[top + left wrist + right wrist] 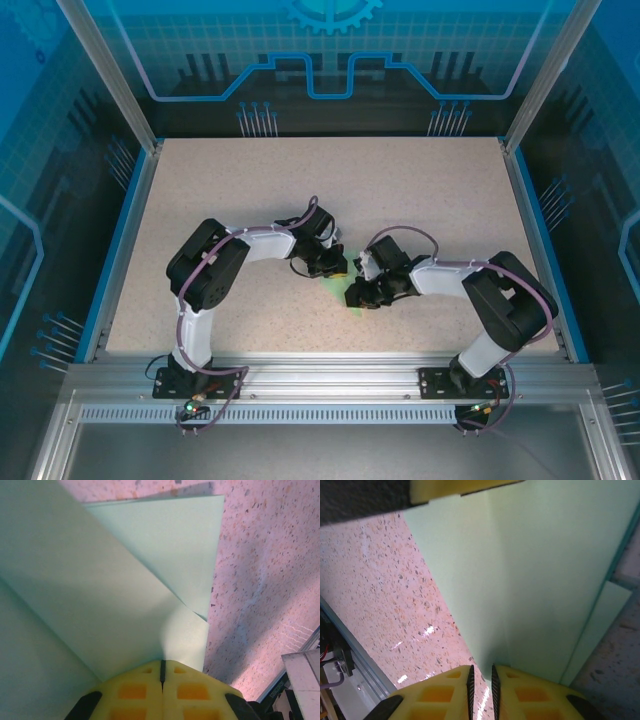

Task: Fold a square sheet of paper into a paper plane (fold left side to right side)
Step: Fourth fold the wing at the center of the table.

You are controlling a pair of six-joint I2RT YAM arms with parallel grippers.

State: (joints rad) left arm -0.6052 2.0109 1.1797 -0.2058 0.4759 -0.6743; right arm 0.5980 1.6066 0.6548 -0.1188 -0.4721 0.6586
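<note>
Left pincer (162, 666) is shut on the paper (100, 590); right pincer (481, 672) straddles its raised fold. We judge a fold is midway: next we must lay the flap flat, edges aligned.

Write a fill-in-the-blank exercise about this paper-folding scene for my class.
1. The paper is pale ____.
2. The left gripper is clamped ____ on the paper.
3. The right gripper has ____ fingertips.
4. The speckled table has ____ robot arms bolted at its near edge.

Missing words: green, shut, yellow, two.
</note>
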